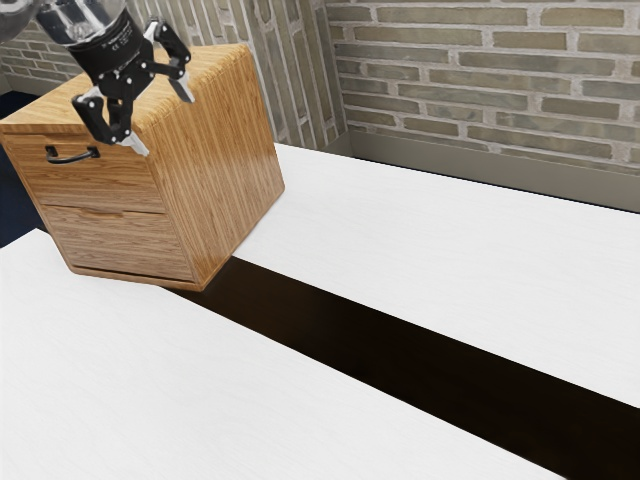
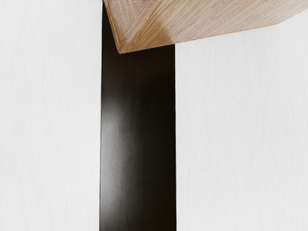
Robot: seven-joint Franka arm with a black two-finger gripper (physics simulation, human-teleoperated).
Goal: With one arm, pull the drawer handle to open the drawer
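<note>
Nearest to us is the white desk (image 1: 200,400), and it comes as two slabs. One slab lies near and the other (image 1: 450,230) beyond it. One dark strip (image 1: 420,360) runs between them, from near right to far left. From the wrist, that strip (image 2: 137,144) passes straight under a corner of the cabinet (image 2: 202,19).

Far left now: one wooden cabinet (image 1: 210,150), standing upright over the strip's far end. It has two drawers, stacked. The upper drawer (image 1: 110,180) and the lower drawer (image 1: 120,240) both sit flush with the front, so whatever is inside is hidden. There is one black handle (image 1: 72,155), at the upper drawer's top left.

The arm (image 1: 95,35) comes down over the cabinet's top front edge. The jaws are spread wide and hold nothing. Their lower tip is just right of the handle and not on it.

A brick wall (image 1: 480,70) is farthest back.
</note>
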